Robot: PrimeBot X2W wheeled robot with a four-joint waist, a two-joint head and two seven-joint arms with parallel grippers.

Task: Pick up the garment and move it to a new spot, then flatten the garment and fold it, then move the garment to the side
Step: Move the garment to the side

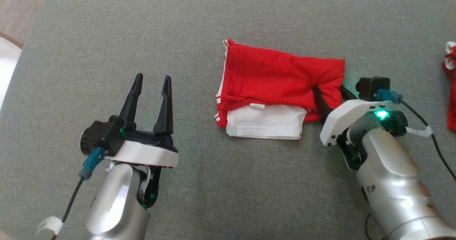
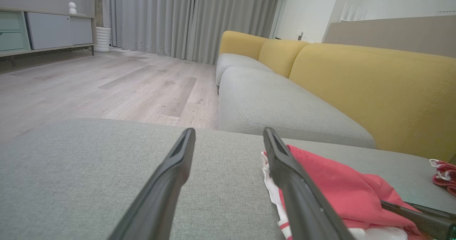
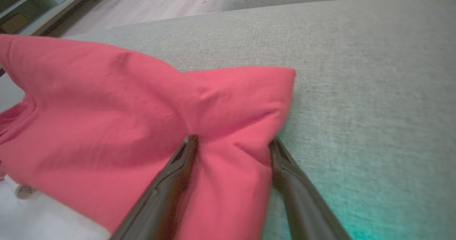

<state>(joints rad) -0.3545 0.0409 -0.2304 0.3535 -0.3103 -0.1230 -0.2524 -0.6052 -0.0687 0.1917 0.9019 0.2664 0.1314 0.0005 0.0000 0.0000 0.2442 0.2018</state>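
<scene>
The folded red-and-white garment (image 1: pixel 281 79) lies on the grey cushion (image 1: pixel 228 183). The right gripper (image 1: pixel 328 87) straddles its 3 o'clock corner, fingers wide. The left gripper (image 1: pixel 152 77) sits at 8 o'clock, fingers wide and empty. The left wrist view adds a yellow sofa back (image 2: pixel 374 90).

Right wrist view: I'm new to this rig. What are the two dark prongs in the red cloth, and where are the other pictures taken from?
The prongs are the right gripper's two fingers; that camera sits on the right wrist and looks along them. They stand open astride a corner of the folded red and white garment, clamping nothing yet. The head view looks down from the robot's head: the garment lies on a grey cushion, with the left gripper open and empty beside it. The left wrist view looks along that gripper's fingers, past the garment to a yellow-backed sofa. Another red item lies farther to the right.
</scene>
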